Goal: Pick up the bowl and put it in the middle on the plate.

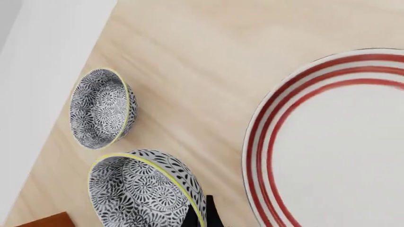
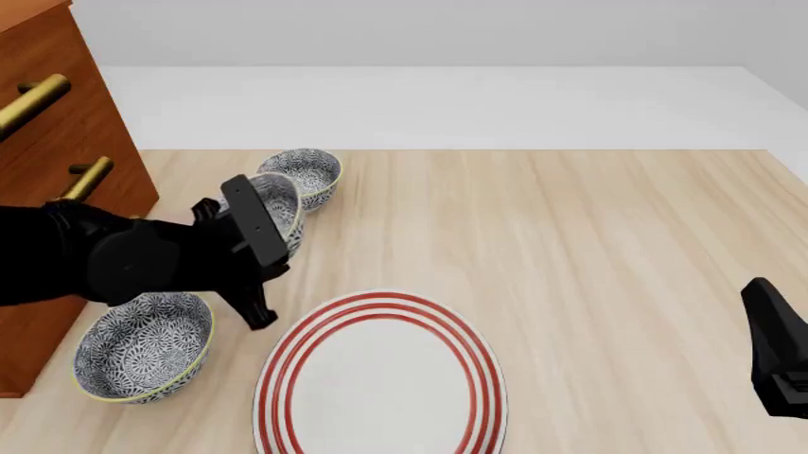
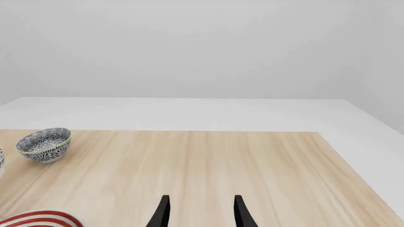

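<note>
The bowl is patterned blue-grey with a yellowish rim and sits tilted in my left gripper. That gripper is shut on the bowl's rim, with one dark finger showing against the outer wall. The bowl hangs just behind the plate's far left edge. The plate is white with red rings and lies flat at the front centre. My right gripper stands open over bare wood at the front right, with nothing between its fingers.
A second alike bowl stands just behind the held one. A third rests at the front left beside the plate. A brown drawer cabinet with gold handles lines the left side.
</note>
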